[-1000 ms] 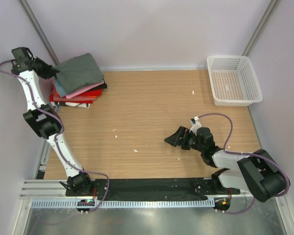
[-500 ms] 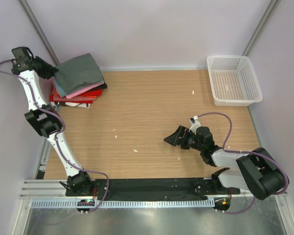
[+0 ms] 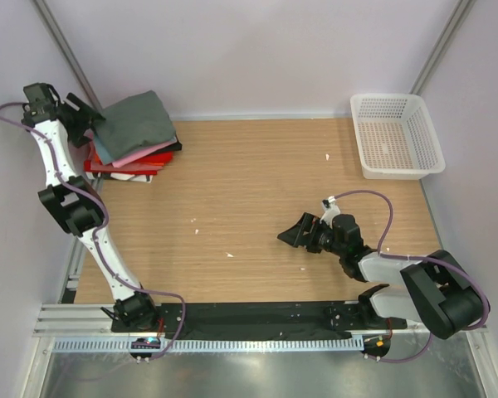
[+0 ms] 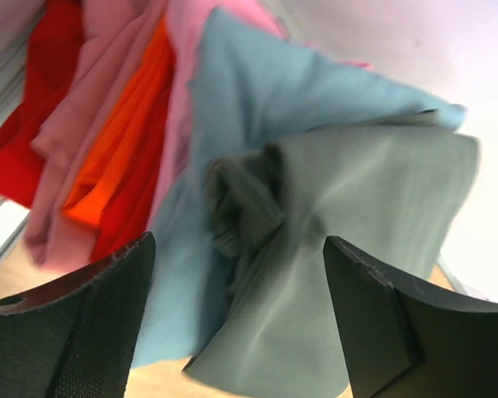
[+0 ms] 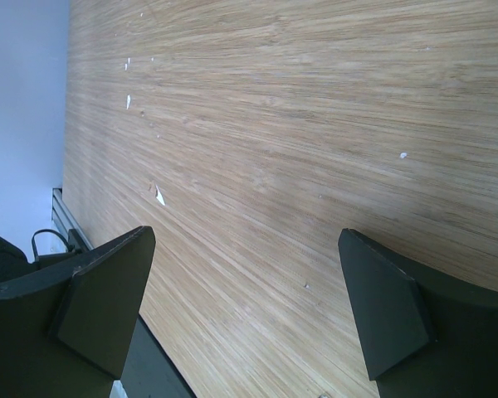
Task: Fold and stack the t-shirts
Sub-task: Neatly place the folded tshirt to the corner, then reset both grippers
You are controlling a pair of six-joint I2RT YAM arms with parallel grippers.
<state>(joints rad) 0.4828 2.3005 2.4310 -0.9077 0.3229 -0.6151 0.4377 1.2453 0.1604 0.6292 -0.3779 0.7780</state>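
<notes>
The t-shirts lie in a folded stack at the table's back left corner. The dark grey-green shirt is on top, above teal-blue, pink and red ones. My left gripper is open at the stack's left edge. In the left wrist view its jaws stand wide apart, and the bunched edge of the grey-green shirt lies just ahead of them, free of both fingers, over the teal-blue shirt. My right gripper is open and empty, low over bare wood.
A white lattice basket stands at the back right corner. Small white flecks dot the wooden tabletop. The wall and a frame post run close behind the stack and my left arm.
My left gripper has opened and let go of the grey-green shirt, which stays on top of the stack. The right arm has barely moved.
</notes>
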